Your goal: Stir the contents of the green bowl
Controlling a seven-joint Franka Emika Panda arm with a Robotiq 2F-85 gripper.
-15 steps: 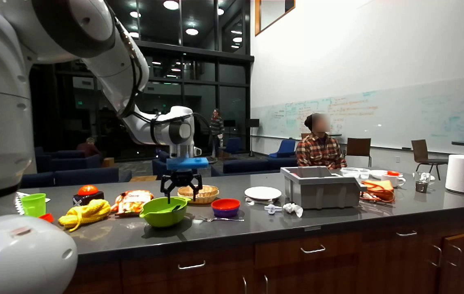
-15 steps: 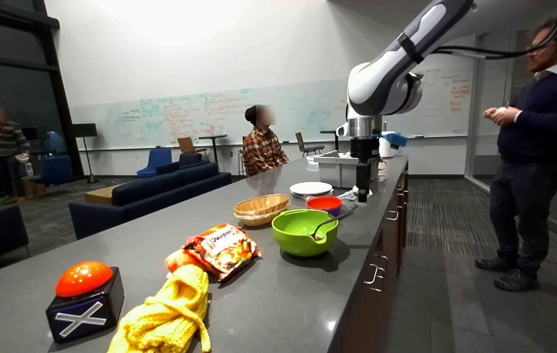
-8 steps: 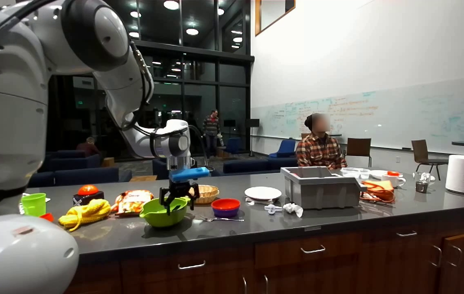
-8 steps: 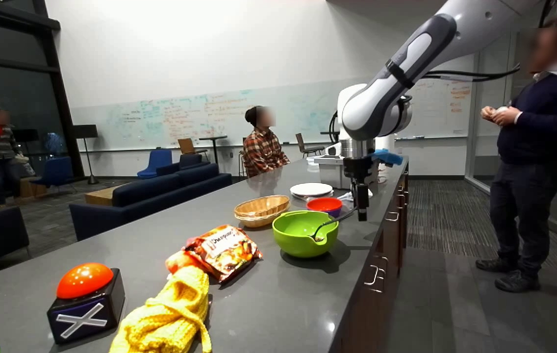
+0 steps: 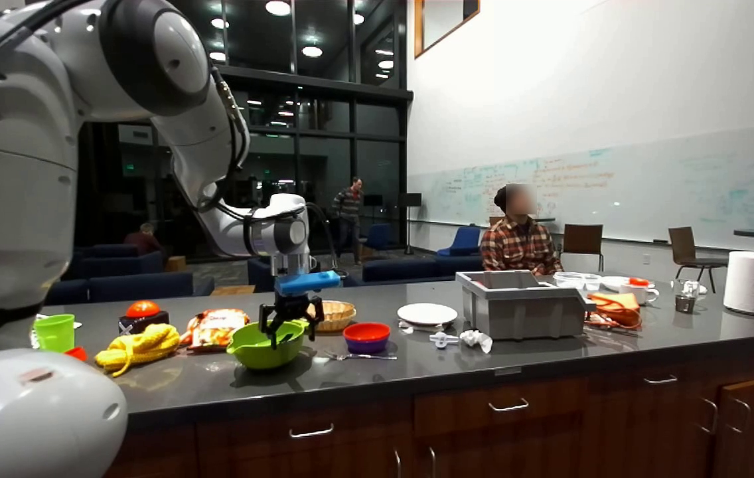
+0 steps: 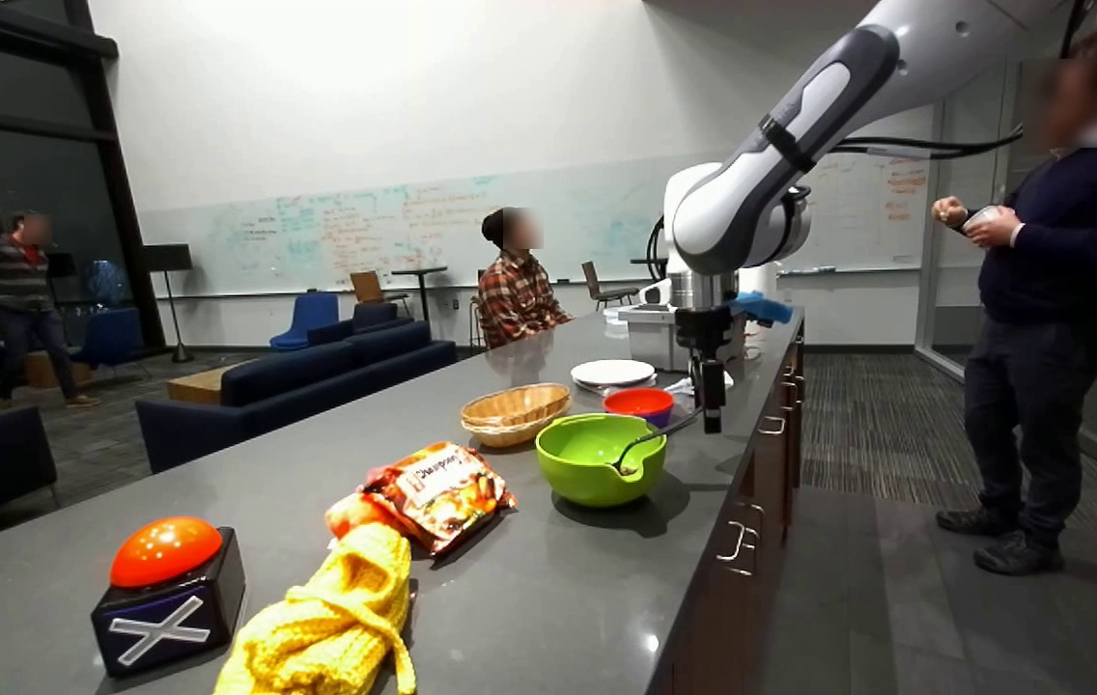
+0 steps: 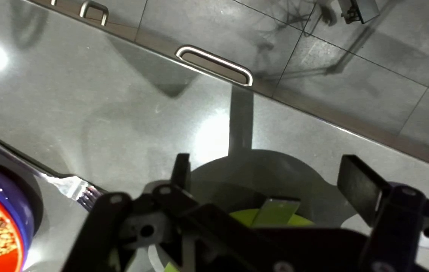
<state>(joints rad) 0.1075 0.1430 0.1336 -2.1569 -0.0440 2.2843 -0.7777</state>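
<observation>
Where the grey desk [image 5: 430,362] crosses an exterior view, we see the grey bin [image 5: 526,315] well to the right of the green bowl [image 5: 264,356], which sits close to the near edge. By that bowl's right rim we find the claw [image 5: 293,340], fingers spread wide, gripping nothing. Crowding it, the wicker basket [image 5: 338,315] stands on the far side, the red-and-purple bowl [image 5: 366,338] to the right. We spot a dark utensil [image 6: 661,432] leaning from the green bowl toward the claw, and a fork [image 5: 372,358] beside the red-and-purple bowl.
</observation>
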